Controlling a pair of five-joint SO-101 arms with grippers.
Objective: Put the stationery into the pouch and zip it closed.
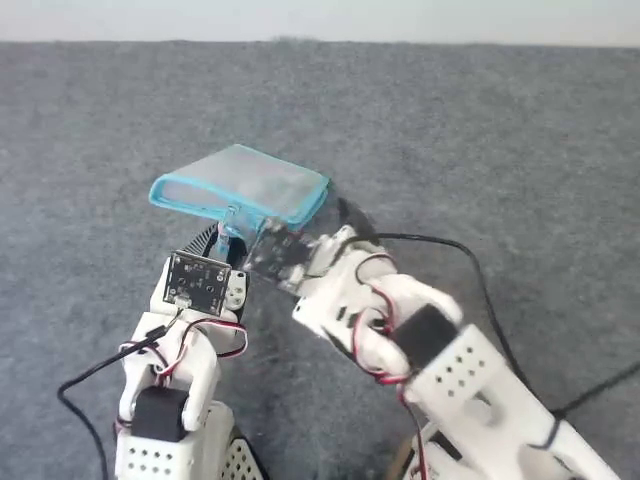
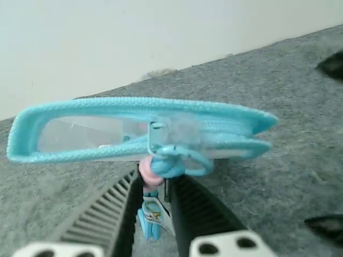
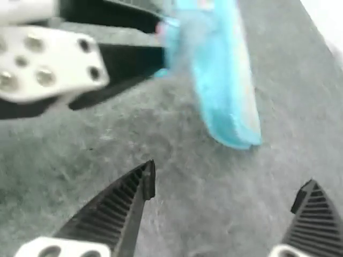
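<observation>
pouch [image 1: 245, 187]: centre frame, half zipped | left hand [image 2: 155, 184]: pinches zipper pull [image 2: 163, 160], likely for closing | right hand [image 3: 230, 176]: spread beside pouch, probably to brace

A grey, felt-like cloth [image 1: 500, 130] covers the table, its nap mottled and slightly fuzzy. Along the far edge of the cloth rises a plain wall [image 1: 320, 18], off-white and unmarked. Soft, even light throws only faint shadows on the cloth.
</observation>
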